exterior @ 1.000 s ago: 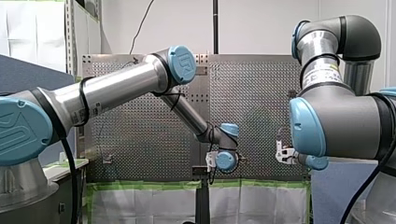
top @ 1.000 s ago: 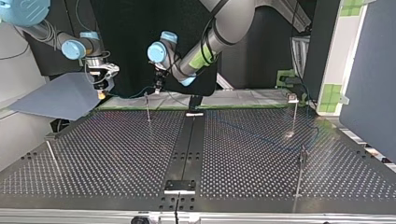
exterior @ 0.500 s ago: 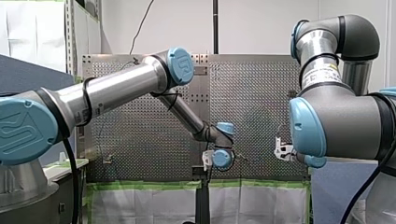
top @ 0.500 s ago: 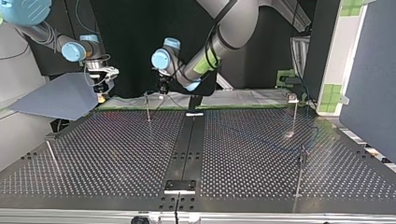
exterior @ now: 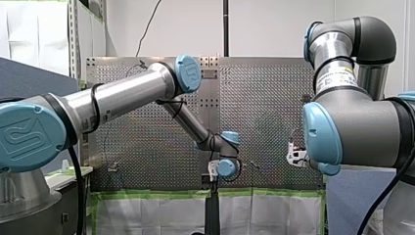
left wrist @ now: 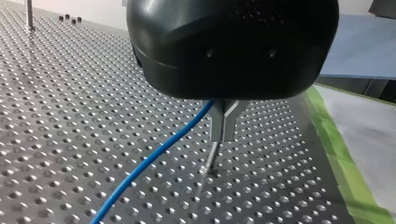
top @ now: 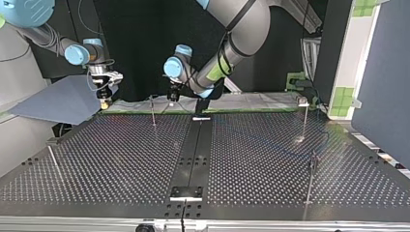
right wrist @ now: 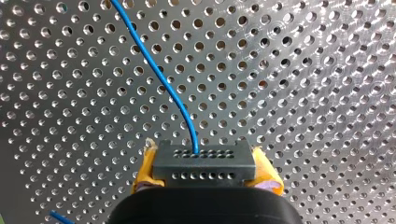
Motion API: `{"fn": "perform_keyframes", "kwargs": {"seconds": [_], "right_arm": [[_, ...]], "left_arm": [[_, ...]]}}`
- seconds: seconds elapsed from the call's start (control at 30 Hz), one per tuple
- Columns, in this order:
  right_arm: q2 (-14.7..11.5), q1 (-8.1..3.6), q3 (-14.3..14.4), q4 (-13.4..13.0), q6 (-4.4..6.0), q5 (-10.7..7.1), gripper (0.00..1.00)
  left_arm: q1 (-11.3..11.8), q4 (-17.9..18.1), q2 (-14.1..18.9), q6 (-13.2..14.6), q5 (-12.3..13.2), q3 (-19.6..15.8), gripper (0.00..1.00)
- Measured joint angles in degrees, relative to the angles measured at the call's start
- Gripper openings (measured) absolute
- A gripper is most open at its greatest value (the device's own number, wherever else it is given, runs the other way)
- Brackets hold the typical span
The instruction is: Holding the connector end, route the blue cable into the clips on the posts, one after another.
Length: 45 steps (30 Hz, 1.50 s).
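Clamping the black connector (right wrist: 205, 176) between its yellow pads (right wrist: 144, 172), my right gripper (right wrist: 203, 156) has the cable's end squarely in its grasp. The blue cable (right wrist: 161, 79) leaves the middle of the connector's upper row of holes and curves away ahead of the gripper, over the perforated table (right wrist: 303, 70).

In the top view this gripper hangs in the upper left of the frame, over the table's far edge and beside a blue-grey sheet (top: 63, 101). My left gripper (left wrist: 224, 133) sits near the upper middle of that frame, just right of a thin post (top: 153, 112) standing close to the far edge.

In the left wrist view its metal fingers (left wrist: 224, 122) are drawn together on the cable, which comes out at their root and runs off low over the table. The post shows just past the fingertips, its foot on the table, with green tape (left wrist: 336, 140) along the table's edge beyond.

Three other posts (top: 305, 121) stand in the top view: one at the upper right, one at the right below it, one at the left edge. Whether the cable sits in any clip is too small to tell.
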Motion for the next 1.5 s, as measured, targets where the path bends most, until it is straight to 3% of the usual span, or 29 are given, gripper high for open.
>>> {"fn": "perform_keyframes", "kwargs": {"seconds": [0.67,0.97,1.2,1.5], "right_arm": [[2.0,0.57,-2.9,-0.4,0.01,0.55,0.0],[2.9,1.25,-4.2,-0.2,0.01,0.52,0.0],[3.7,1.74,-5.3,0.1,0.01,0.64,0.0],[4.3,1.79,-6.5,0.3,0.58,2.09,0.0]], "left_arm": [[2.1,0.6,-0.8,-1.7,3.0,3.0,0.0],[2.9,0.6,-1.1,-4.4,6.0,3.9,0.0],[2.8,-2.4,-4.3,-5.4,7.0,7.5,0.0],[4.7,-3.7,-4.9,-5.4,6.5,11.5,0.0]]}}
